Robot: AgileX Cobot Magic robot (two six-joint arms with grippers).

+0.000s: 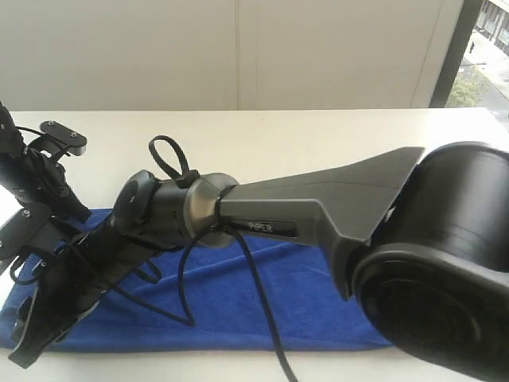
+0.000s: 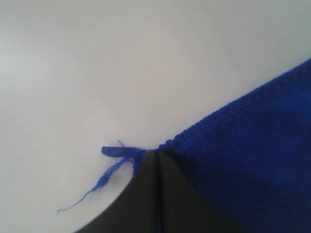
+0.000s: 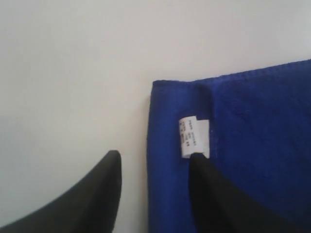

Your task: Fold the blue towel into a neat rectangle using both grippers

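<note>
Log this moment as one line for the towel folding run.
blue towel: lying on table | left gripper: shut on a frayed corner | right gripper: open, astride edge by white tag

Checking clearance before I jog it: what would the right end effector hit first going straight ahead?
Probably the blue towel, near its white tag; the other finger lines up with the table. Depth is unclear.

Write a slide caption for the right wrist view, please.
Open right gripper straddles the edge of the blue towel near its white tag, one jaw over the table.
</note>
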